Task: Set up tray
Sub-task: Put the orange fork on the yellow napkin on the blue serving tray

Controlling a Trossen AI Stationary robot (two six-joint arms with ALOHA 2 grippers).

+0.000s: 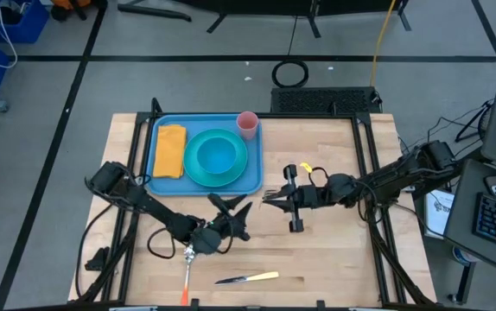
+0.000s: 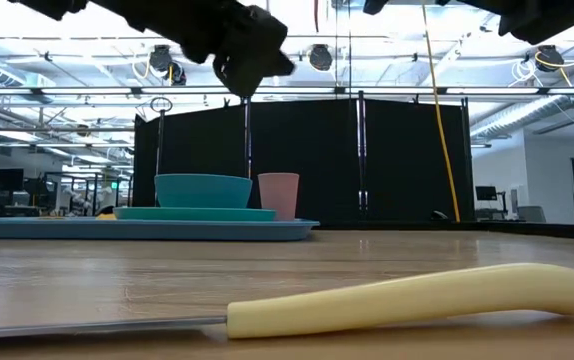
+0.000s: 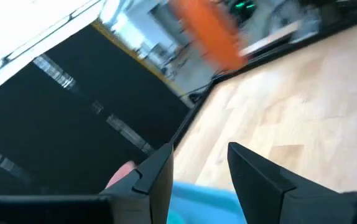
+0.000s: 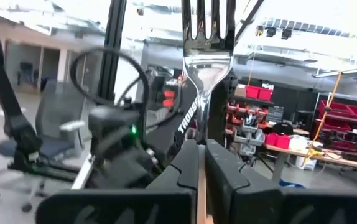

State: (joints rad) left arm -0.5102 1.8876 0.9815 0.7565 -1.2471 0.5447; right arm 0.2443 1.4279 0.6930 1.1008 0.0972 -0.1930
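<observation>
Tray sits just beyond both claws; right claw is clamped on a fork, presumably headed there, while left claw hangs open, empty.

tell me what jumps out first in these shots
The blue tray at the table's far left, carrying a yellow napkin, teal bowl and pink cup. At mid-table, the right end effector grips a fork. A yellow-handled knife lies near the front edge.
</observation>
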